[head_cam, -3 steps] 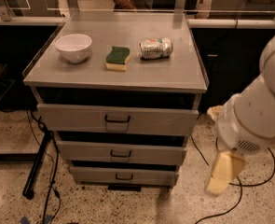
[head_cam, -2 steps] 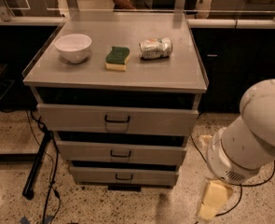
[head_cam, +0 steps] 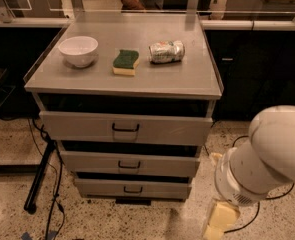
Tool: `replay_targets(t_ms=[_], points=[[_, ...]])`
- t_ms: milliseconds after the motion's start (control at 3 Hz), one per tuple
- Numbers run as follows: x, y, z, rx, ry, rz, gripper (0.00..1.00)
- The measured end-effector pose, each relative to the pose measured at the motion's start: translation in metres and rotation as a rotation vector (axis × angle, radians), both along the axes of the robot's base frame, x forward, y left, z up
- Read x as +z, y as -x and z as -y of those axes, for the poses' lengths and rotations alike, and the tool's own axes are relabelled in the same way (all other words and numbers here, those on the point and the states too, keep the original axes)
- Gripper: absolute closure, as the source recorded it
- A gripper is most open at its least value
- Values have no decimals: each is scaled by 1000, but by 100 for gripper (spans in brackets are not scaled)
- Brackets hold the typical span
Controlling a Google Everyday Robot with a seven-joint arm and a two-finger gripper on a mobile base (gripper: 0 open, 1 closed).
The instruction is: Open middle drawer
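The middle drawer [head_cam: 129, 163] is the second of three grey drawer fronts in a metal cabinet, with a small black pull handle [head_cam: 129, 165] at its centre. It sits flush with the drawers above and below. My gripper [head_cam: 218, 221] hangs low at the bottom right, beyond the cabinet's right corner and below the level of the middle drawer. It touches nothing. My white arm [head_cam: 267, 154] bulks above it.
On the cabinet top [head_cam: 187, 81] stand a white bowl [head_cam: 78, 49], a green-and-yellow sponge [head_cam: 126, 62] and a crushed can [head_cam: 166, 51]. The top drawer [head_cam: 124, 128] and bottom drawer [head_cam: 133, 188] are shut. A black stand leg [head_cam: 38, 176] and cables lie on the floor at the left.
My arm and gripper have moved down and slightly left, toward the floor beside the cabinet's right corner. The drawers have not moved.
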State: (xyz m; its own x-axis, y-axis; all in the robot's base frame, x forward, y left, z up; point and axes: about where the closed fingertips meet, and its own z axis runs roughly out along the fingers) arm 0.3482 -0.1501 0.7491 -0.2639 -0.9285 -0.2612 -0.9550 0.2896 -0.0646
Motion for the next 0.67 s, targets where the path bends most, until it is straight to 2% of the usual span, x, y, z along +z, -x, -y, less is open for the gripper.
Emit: replay_targets(t_ms=[333,667], points=[[-59,-31,-43,0,-49,28,0],[-59,-31,-43,0,-49,28,0]])
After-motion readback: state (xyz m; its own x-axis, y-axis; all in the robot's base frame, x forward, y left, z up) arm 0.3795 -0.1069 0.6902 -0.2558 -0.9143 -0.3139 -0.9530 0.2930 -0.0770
